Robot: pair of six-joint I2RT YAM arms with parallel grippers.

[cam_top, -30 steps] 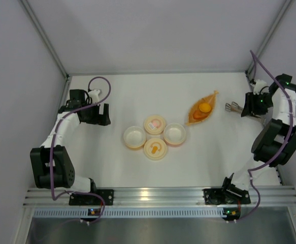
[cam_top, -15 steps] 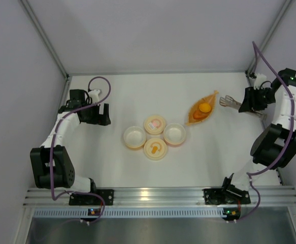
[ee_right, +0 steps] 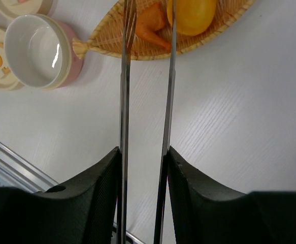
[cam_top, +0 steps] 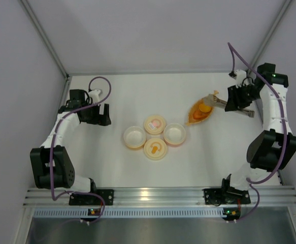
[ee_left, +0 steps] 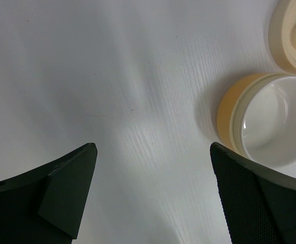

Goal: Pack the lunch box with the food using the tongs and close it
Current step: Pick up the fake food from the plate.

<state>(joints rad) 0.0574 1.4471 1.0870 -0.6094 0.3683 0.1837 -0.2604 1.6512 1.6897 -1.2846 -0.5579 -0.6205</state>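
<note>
Tongs are in the right gripper. Its two fingers press on them from both sides. The long metal arms stick out straight ahead of the fingers, with a gap between them. The tips reach over the orange leaf dish. One tip is over the small orange piece and the other is by the yellow ball. Nothing is pinched yet.

So the first job is done: the tongs are picked up. The rest is left to do. The pink tub sits ahead of the right fingers, off to the left, open with nothing in it. The yellow tub sits ahead of the left gripper, off to the right, open and bare inside too. The left fingers are wide apart and hold nothing.

Both food pieces must go into the tubs. Then the lids must go on. The lid with pink marks and the lid with orange marks lie flat on the table, right beside the tubs.

Nothing covers the tubs. The ball and the orange piece lie very close together, so I think taking one could bump the other.
</note>
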